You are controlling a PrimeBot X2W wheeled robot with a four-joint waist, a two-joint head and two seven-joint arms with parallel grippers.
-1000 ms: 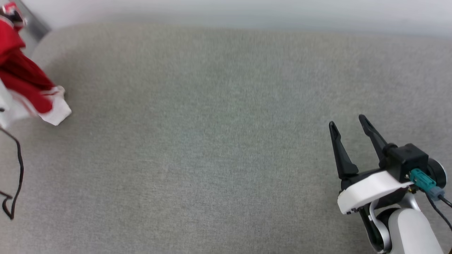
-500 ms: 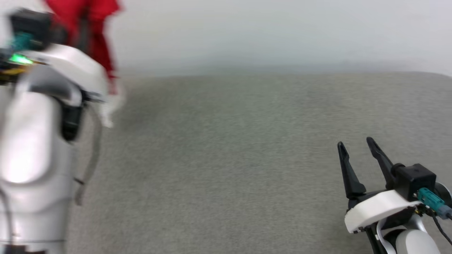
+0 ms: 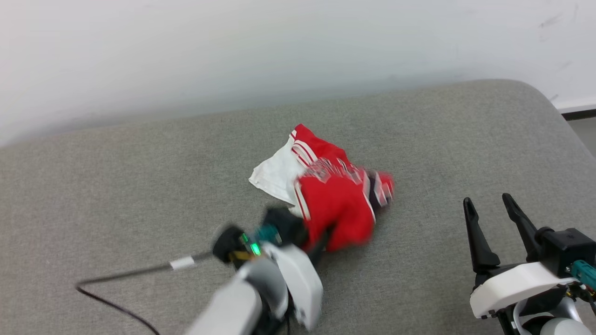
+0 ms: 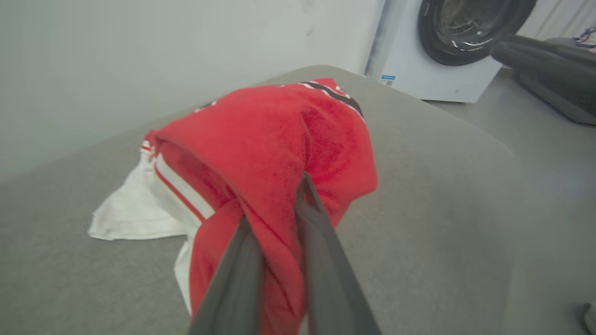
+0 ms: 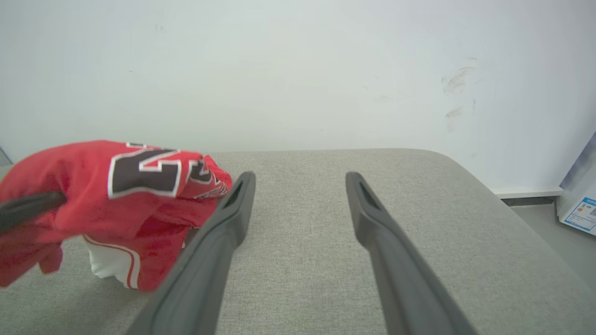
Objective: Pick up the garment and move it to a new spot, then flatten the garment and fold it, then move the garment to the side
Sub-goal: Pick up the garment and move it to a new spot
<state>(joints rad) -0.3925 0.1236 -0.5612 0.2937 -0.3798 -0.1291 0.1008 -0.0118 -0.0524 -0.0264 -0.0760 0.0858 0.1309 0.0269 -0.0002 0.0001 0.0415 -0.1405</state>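
The garment (image 3: 335, 200) is a crumpled red bundle with a white sleeve sticking out at its far left, resting near the middle of the grey padded surface (image 3: 139, 186). My left gripper (image 3: 321, 239) is at the bundle's near edge, shut on a fold of red cloth. In the left wrist view the gripper (image 4: 274, 204) has red fabric (image 4: 279, 125) pinched between its fingers. My right gripper (image 3: 486, 202) stands open at the lower right, apart from the garment. The right wrist view shows its spread gripper (image 5: 300, 177) with the garment (image 5: 93, 209) to the left, black number showing.
A pale wall (image 3: 279, 46) runs behind the surface. The surface's rounded right corner (image 3: 554, 111) drops to the floor. A black cable (image 3: 116, 277) trails from my left arm over the front left. A white washing machine (image 4: 447, 70) stands beyond the far end.
The head camera has swung, so the whole picture has shifted. The garment, earlier hanging raised from my left gripper, now rests bundled on the surface. The right gripper stays open.
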